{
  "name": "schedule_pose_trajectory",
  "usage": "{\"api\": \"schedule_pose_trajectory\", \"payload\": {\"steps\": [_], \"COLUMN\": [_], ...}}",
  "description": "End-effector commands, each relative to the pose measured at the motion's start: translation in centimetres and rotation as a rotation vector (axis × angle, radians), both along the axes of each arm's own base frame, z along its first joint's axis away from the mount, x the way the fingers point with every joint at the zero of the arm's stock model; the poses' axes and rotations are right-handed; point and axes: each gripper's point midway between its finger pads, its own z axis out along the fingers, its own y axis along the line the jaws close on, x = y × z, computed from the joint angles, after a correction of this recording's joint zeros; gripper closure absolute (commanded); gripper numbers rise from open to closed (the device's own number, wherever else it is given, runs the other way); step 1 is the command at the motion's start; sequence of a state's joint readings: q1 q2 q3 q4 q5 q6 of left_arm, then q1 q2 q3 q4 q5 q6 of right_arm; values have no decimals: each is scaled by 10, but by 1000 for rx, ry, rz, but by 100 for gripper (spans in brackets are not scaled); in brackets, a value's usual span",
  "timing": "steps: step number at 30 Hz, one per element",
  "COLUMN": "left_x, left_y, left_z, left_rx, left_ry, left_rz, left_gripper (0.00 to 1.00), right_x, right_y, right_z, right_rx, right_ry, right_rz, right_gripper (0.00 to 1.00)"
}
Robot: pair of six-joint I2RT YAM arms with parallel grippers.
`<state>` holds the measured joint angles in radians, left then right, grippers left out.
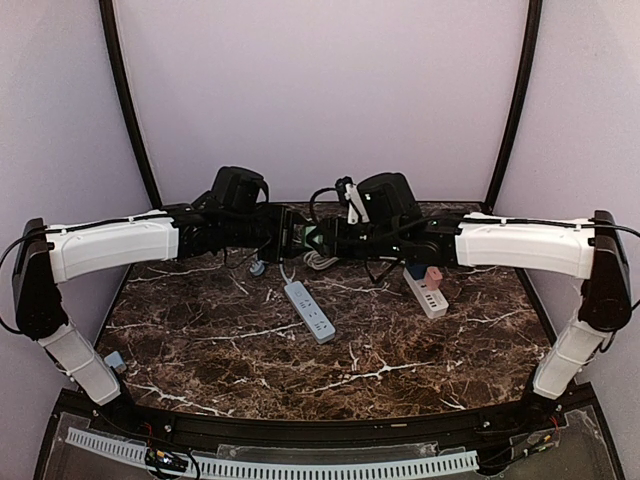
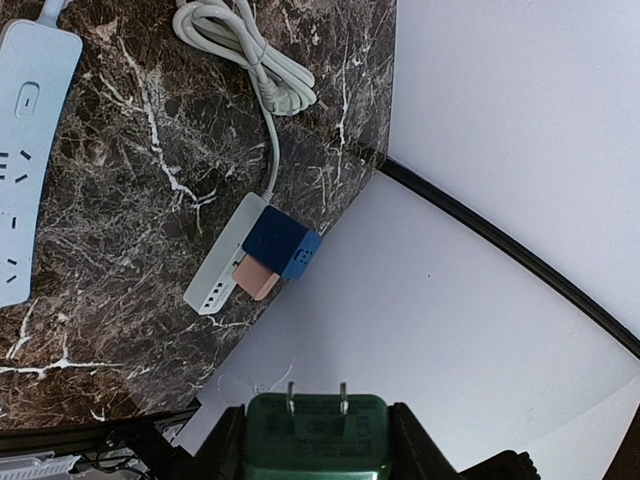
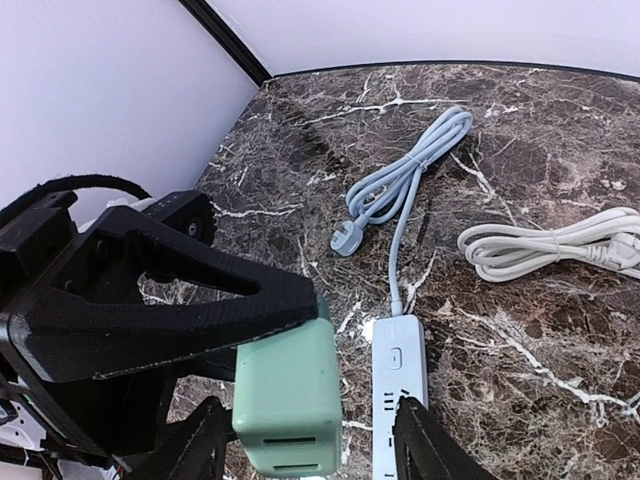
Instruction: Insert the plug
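While the left gripper (image 2: 318,446) clamps the green plug (image 3: 288,400) aloft, the right gripper (image 3: 306,452) straddles it, open; insertion is not yet done.

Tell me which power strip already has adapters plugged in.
The smaller strip on the right, carrying a blue adapter and a pink adapter. The longer central strip has all visible sockets bare.
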<state>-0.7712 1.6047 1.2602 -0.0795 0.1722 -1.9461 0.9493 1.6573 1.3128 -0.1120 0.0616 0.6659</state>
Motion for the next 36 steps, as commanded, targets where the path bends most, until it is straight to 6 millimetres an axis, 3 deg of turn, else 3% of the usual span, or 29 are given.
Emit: {"api": "schedule_pose_trajectory", "payload": {"steps": [1, 21, 29, 31, 33, 34, 36], "left_x": [-2, -8, -11, -10, -10, -10, -10], "left_y": [-5, -7, -8, -8, -7, -6, -5], "left_z": [14, 13, 7, 7, 8, 9, 10], "left_rx": [-27, -22, -9, -7, -3, 0, 6], "left_ry": [-20, -21, -13, -17, -24, -31, -41], "left_rz": [-9, -22, -26, -26, -25, -24, -23], "left_gripper": [99, 99, 98, 90, 71, 56, 40], "right_x": [3, 5, 2, 1, 0, -1, -2], "right_y": [9, 11, 13, 13, 12, 11, 8], "right_z": [10, 8, 7, 6, 6, 5, 6], "right_rx": [21, 5, 5, 1, -3, -9, -15], "right_ry": [-39, -57, -49, -41, -37, -36, -36], "right_rz": [4, 14, 35, 38, 39, 39, 37], "right_gripper": [46, 62, 96, 100, 100, 100, 100]}}
